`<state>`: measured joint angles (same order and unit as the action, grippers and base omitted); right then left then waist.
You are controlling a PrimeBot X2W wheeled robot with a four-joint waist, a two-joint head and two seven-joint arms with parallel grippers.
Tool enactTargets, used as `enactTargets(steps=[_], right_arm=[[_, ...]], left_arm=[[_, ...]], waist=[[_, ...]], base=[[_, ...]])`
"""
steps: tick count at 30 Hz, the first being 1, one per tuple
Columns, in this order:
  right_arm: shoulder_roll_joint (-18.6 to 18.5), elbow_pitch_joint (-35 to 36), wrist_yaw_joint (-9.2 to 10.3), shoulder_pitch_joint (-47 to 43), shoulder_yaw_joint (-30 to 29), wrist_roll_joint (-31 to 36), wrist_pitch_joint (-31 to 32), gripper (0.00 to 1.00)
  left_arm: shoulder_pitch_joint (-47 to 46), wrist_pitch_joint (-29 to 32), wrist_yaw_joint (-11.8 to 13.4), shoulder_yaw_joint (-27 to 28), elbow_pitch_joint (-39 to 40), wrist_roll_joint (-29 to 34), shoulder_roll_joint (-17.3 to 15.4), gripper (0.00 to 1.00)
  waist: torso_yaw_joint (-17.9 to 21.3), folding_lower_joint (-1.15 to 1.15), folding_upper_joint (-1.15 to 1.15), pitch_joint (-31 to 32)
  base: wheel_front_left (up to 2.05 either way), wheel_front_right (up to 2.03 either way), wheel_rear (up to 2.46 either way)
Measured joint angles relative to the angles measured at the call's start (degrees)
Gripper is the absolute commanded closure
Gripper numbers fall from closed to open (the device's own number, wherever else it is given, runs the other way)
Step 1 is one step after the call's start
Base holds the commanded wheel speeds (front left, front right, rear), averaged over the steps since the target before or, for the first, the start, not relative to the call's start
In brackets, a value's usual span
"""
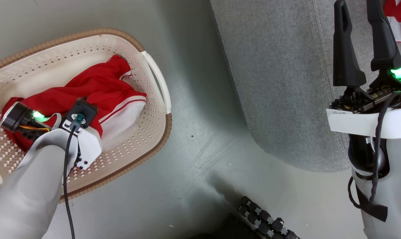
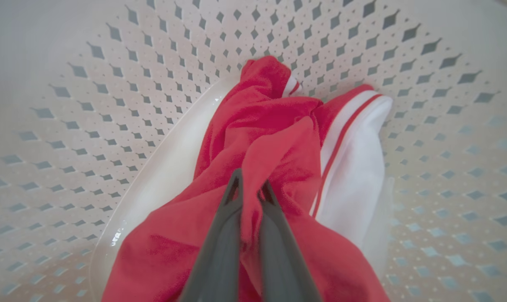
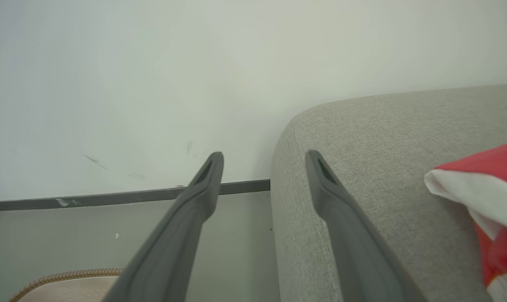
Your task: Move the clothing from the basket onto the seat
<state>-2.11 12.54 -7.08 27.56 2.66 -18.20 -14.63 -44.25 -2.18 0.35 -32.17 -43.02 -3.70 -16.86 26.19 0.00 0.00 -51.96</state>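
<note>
The cream perforated basket (image 1: 155, 78) stands on the floor at the left, with red clothing (image 1: 100, 86) with white stripes and a white panel lying in it. My left arm reaches down into it. In the left wrist view my left gripper (image 2: 250, 183) is shut on a raised fold of the red clothing (image 2: 270, 126), inside the basket. My right gripper (image 1: 358, 8) stands open over the grey seat (image 1: 280, 83), nothing between its fingers (image 3: 207, 176). Another red and white garment (image 3: 484, 184) lies on the seat (image 3: 383, 147), to the right of that gripper.
Grey floor (image 1: 200, 132) separates the basket from the seat's rounded corner. My base with black rollers (image 1: 263, 219) is at the bottom. A white wall with a dark baseboard (image 3: 110, 197) stands behind. The basket's brown rim (image 3: 64, 277) shows low in the right wrist view.
</note>
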Motion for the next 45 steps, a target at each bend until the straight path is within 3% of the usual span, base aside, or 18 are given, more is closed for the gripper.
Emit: enactTargets(steps=[7, 22, 35, 45], right_arm=[[0.0, -0.7, 0.00, 1.2, 0.3, 1.0, 0.0, 0.00], [-0.2, -4.3, 0.00, 3.9, 1.5, 5.8, 0.0, 0.00], [-0.4, -9.2, 0.00, 4.4, 2.4, 10.3, 0.0, 0.00], [-0.5, -13.1, 0.00, 2.0, 3.7, 12.6, 0.0, 0.00]], left_arm=[[0.3, -3.1, 0.4, 1.6, 3.9, -1.8, 0.6, 1.00], [3.1, -9.5, 4.1, 7.8, 14.8, -7.4, 1.9, 1.00], [5.1, -10.6, 3.9, 8.6, 23.6, -9.1, 2.1, 1.00], [7.5, -10.5, 1.9, 7.0, 27.7, -10.0, 2.1, 1.00]], waist=[[-1.6, 0.00, 0.00, 1.4], [-5.9, 0.00, 0.00, 6.2], [-10.1, 0.00, 0.00, 12.4], [-13.5, 0.00, 0.00, 18.5]], base=[[0.00, 0.00, 0.00], [0.00, 0.00, 0.00], [0.00, 0.00, 0.00], [0.00, 0.00, 0.00]])
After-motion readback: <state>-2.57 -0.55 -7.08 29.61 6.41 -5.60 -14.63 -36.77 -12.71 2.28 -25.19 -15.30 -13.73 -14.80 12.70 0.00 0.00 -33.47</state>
